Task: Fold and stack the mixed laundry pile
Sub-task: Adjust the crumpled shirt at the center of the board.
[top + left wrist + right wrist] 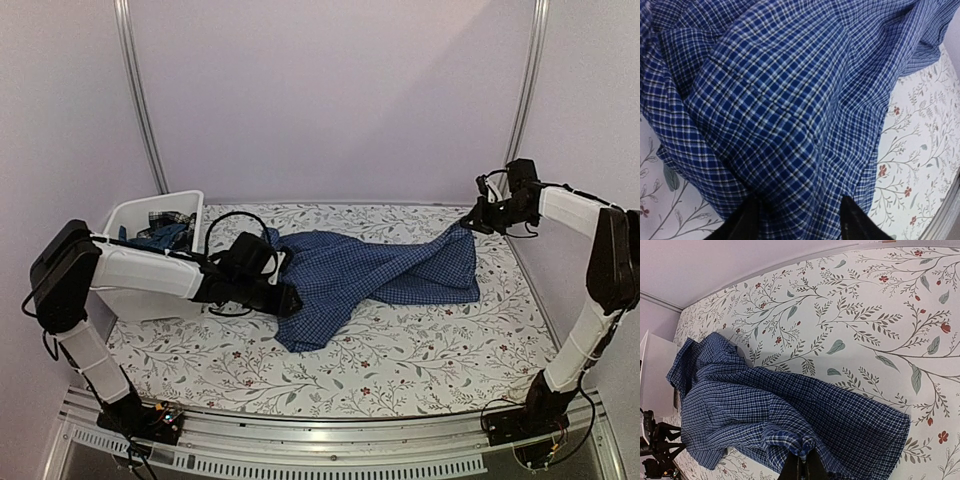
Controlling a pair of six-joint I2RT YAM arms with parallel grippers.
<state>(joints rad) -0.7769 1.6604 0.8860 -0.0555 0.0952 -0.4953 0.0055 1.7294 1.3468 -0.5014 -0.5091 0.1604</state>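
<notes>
- Checked shirt, blue and white, lies spread across the middle of the flowered tablecloth that covers the counter. It reaches from just beside the tub toward the far right corner.
- Its right end is drawn up off the tablecloth into a bunched point. The right fingers are clenched on that bunch, as the right wrist view shows.
- The left fingers are at the shirt's left edge, near the tub. They stand apart with checked cloth draped over the gap between them. They do not pinch it yet.
- The white tub stands upright at the far left of the counter, open on top, with its near side hidden behind the left arm.
- Inside the tub a black-and-white plaid piece lies toward the back. A dark blue garment lies crumpled in front of it. What lies beneath them is hidden.
- The shirt's near left corner lies flat on the tablecloth, pointing toward the front edge.
</notes>
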